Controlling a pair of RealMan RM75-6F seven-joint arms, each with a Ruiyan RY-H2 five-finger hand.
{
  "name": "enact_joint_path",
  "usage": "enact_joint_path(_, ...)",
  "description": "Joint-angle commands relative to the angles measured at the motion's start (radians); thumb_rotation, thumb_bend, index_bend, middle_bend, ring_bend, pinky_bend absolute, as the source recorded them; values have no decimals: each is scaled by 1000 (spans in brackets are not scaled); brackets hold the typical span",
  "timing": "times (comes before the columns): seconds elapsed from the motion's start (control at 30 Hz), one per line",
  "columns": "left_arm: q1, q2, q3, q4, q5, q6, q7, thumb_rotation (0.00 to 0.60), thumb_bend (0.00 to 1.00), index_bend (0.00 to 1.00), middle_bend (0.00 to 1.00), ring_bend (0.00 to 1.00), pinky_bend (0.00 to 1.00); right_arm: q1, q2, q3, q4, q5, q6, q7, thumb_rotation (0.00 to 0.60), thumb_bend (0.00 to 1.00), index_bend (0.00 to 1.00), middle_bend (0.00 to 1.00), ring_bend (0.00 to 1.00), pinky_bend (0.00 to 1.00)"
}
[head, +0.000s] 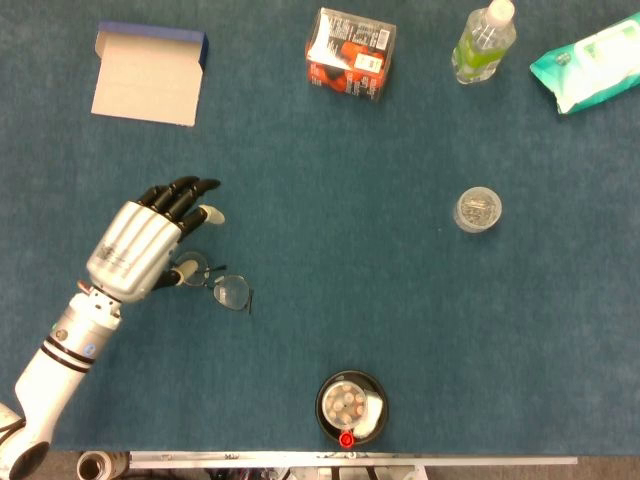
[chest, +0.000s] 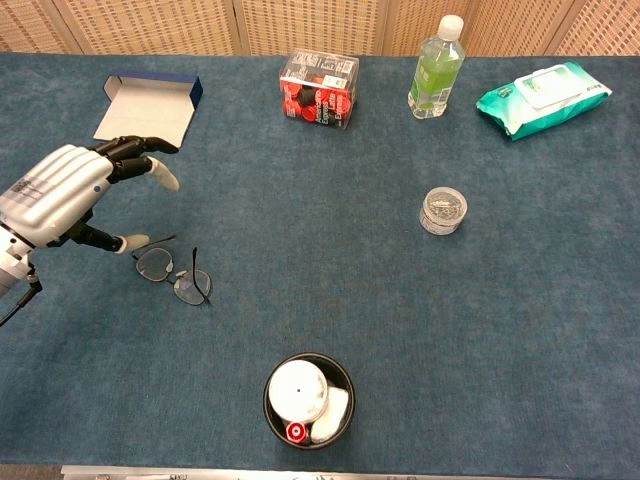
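Approach phase of a grasp. The left hand (head: 140, 250) hovers above the glasses (head: 212, 282), fingers apart and lightly curved, holding nothing; the right hand appears in neither view. The glasses lie on the table (head: 380, 260) at its left-front area, partly under the hand in the head view, with the thumb tip (chest: 133, 241) just beside the nearer lens in the chest view; contact cannot be confirmed.

Judged step: positioning over the frame before closing. The next move seems to call for lowering the fingers onto the thin frame and pinching it at the bridge or a temple arm, since the flat, low profile offers little to wrap around and the lenses would likely slide on the cloth.

Materials and shapes. The glasses have a slim dark wire frame, 2 rounded clear lenses and unfolded temples. The table is covered in a dark blue, felt-like textile with a matt nap. The hand has a brushed silver metal back and black fingers with pale tips.

Well apart from the hand:
- open cardboard box (head: 148, 75), flat, pale inside with a blue rim
- clear plastic pack (head: 350, 53) holding red items
- plastic bottle (head: 484, 40) with green label
- soft green wipes packet (head: 585, 65)
- small clear round jar (head: 477, 210)
- black round bowl (head: 351, 408) with small items
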Motion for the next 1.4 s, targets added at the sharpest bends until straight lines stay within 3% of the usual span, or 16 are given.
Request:
enact_joint_path(0.03, -1, -10, 7, 8, 3, -8, 1, 600, 24, 348, 181, 165, 298, 0, 1, 0, 0, 0, 1, 1, 600, 175, 464, 367, 262, 234)
enact_joint_path(1.13, -32, -139, 32, 137, -32, -123, -12, 600, 24, 348, 180, 165, 298, -6, 9, 1, -3, -6, 12, 16, 600, 174, 464, 367, 262, 234)
enact_joint_path(1.4, -18, -104, 30, 96, -17, -59, -13, 600, 24, 348, 177, 166, 298, -9, 12, 3, -4, -6, 18, 21, 600, 174, 464, 367, 262, 234)
